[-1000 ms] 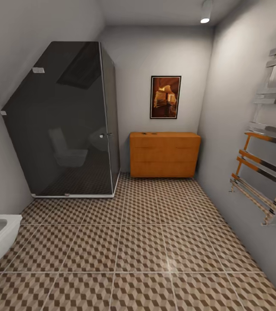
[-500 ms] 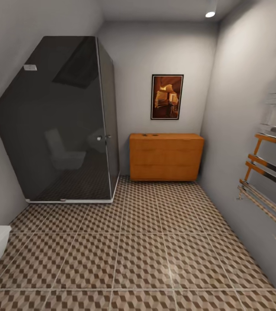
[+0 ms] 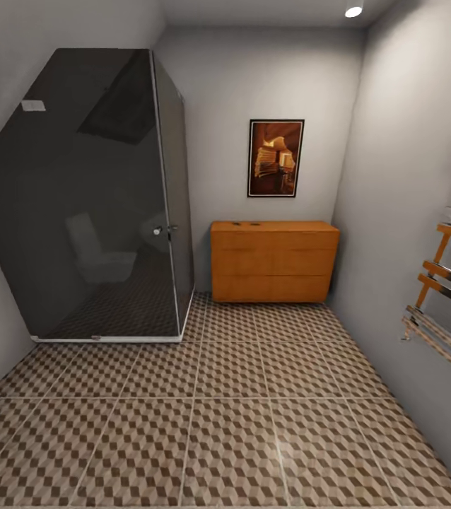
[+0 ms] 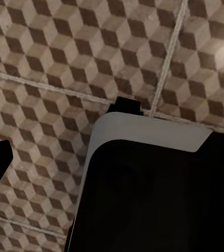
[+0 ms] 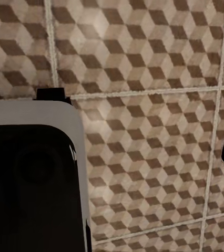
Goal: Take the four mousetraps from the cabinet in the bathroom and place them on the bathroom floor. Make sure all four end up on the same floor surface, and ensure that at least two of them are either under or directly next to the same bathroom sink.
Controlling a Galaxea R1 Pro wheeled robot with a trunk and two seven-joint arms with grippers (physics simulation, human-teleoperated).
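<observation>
Where tiles [image 3: 254, 396] end, perhaps cabinet [image 3: 273, 261].

Cabinet [image 3: 273, 261] against back wall, shower [image 3: 91, 205] left; perhaps 2 items atop.

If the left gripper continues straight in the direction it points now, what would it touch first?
Most likely the bathroom floor: the left wrist view looks along the fingers onto the cube-patterned tiles, and nothing else seems to lie in that line. How far off the floor is cannot be judged.

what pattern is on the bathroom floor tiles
Small brown, beige and white 3D cubes with pale grout lines on the bathroom floor, clearest in the right wrist view.
</observation>
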